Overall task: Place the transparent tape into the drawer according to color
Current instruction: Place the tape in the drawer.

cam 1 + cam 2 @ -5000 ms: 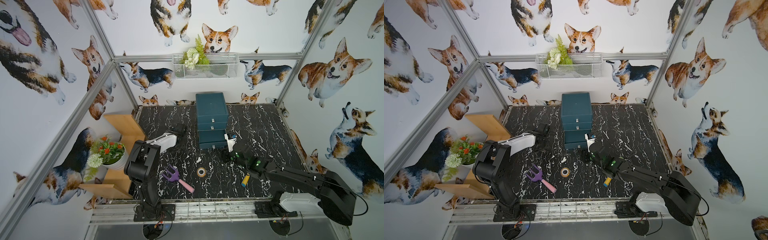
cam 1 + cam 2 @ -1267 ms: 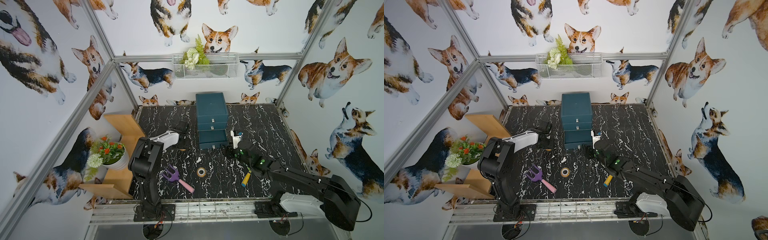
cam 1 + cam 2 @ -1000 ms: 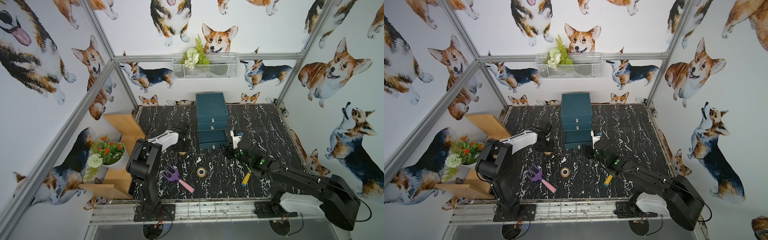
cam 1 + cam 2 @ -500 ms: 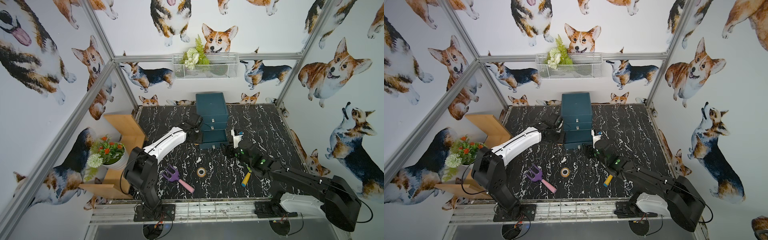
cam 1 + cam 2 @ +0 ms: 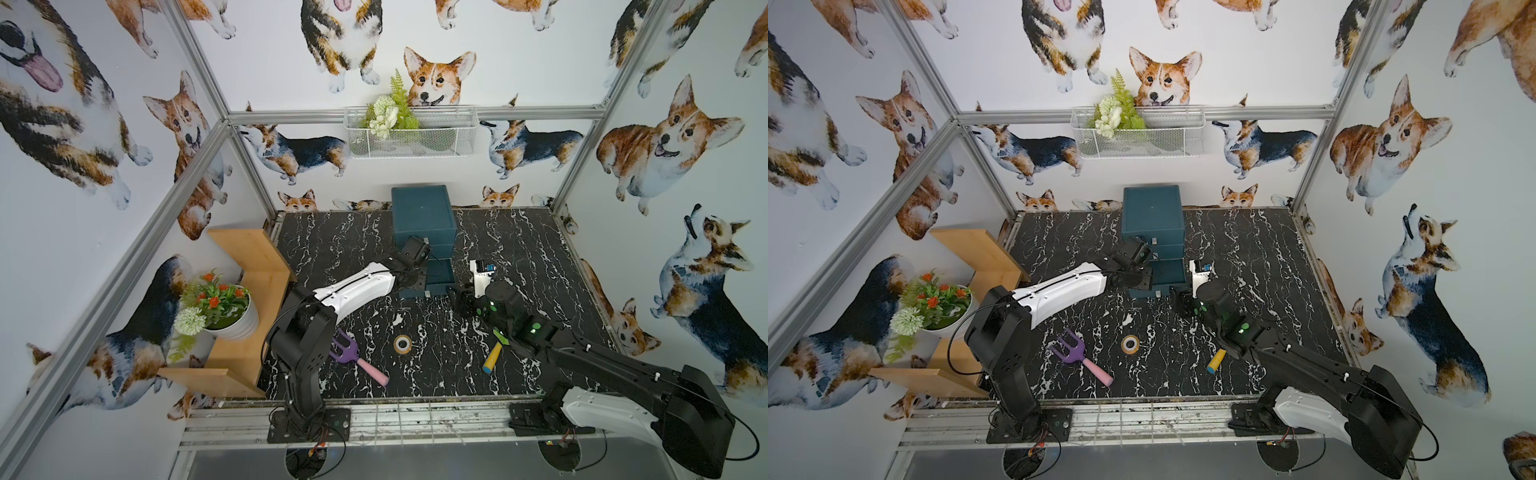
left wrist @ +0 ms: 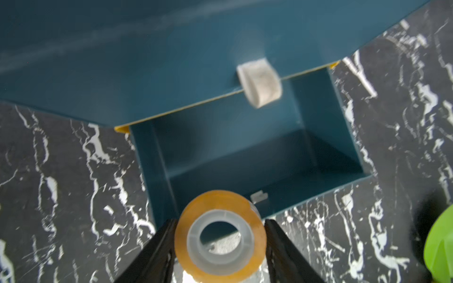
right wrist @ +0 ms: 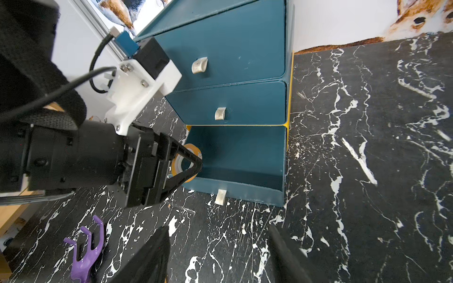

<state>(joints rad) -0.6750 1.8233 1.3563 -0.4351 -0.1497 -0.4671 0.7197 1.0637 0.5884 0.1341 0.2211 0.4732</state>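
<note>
The left arm reaches from its base across the black white-veined marble tabletop [image 5: 519, 249], white forearm angled toward the dark teal three-drawer cabinet [image 5: 419, 208] [image 5: 1152, 208], wrist turned down at the cabinet's front. The left gripper [image 6: 220, 235] [image 7: 188, 161] clamps a small see-through orange tape roll with a white core [image 6: 220, 198] [image 7: 193, 148] between its black fingers, the core's hole facing the wrist camera. The roll hangs at the front corner of the pulled-out bottom drawer [image 6: 257, 156] [image 7: 240, 152], on the left arm's side; whether it touches the drawer wall cannot be told. The two upper drawers are closed. The right arm lies low and extended, and the right gripper [image 5: 457, 297] [image 7: 215, 257] hovers just beside the drawer's front with its jaws spread and nothing between them. A second orange-tinted tape roll [image 5: 402, 344] [image 5: 1130, 344] lies flat on the marble between a purple toy rake with a pink handle [image 5: 347, 353] [image 5: 1073, 351] and a yellow-handled toy trowel [image 5: 492, 357] [image 5: 1216, 359]
</note>
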